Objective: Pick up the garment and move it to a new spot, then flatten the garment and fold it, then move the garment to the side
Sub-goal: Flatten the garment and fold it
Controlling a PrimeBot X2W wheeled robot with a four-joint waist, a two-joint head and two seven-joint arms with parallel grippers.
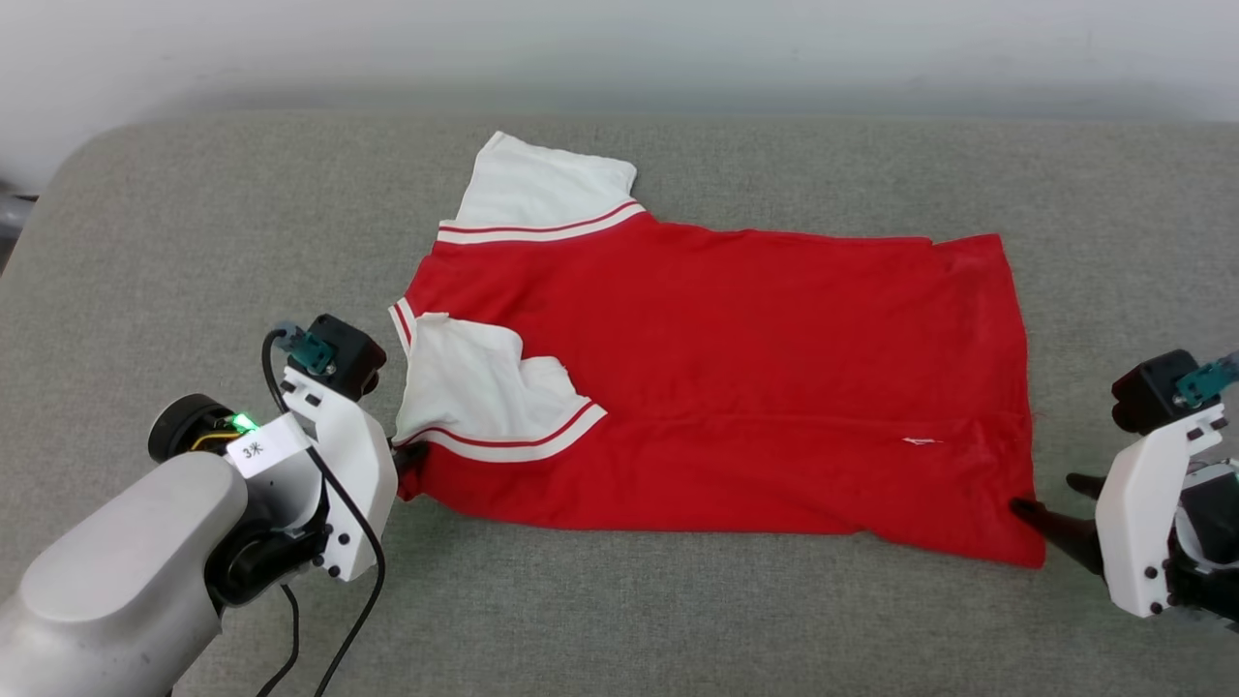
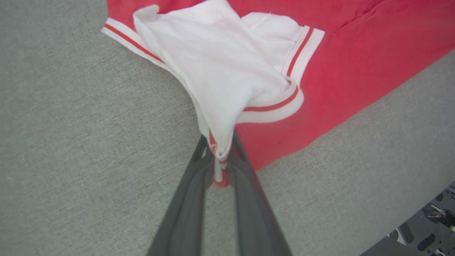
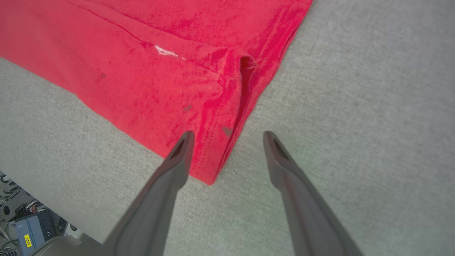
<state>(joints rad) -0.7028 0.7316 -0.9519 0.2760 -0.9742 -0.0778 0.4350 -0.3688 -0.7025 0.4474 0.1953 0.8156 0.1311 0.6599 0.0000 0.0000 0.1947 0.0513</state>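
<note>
Lying flat on the grey cushion (image 1: 194, 242), the garment (image 1: 736, 387) fills the head view's centre. At eight o'clock the left gripper (image 1: 411, 457) clamps its sleeve-side corner; at four o'clock the right gripper (image 1: 1045, 494) gapes wide at the hem corner, empty.

A lab or test room is suggested: a grey padded bench (image 1: 145, 242) is set against a bare pale wall (image 1: 619, 48), and a blue device box (image 3: 25, 229) amid cluttered gear (image 3: 14, 199) is glimpsed below.
</note>
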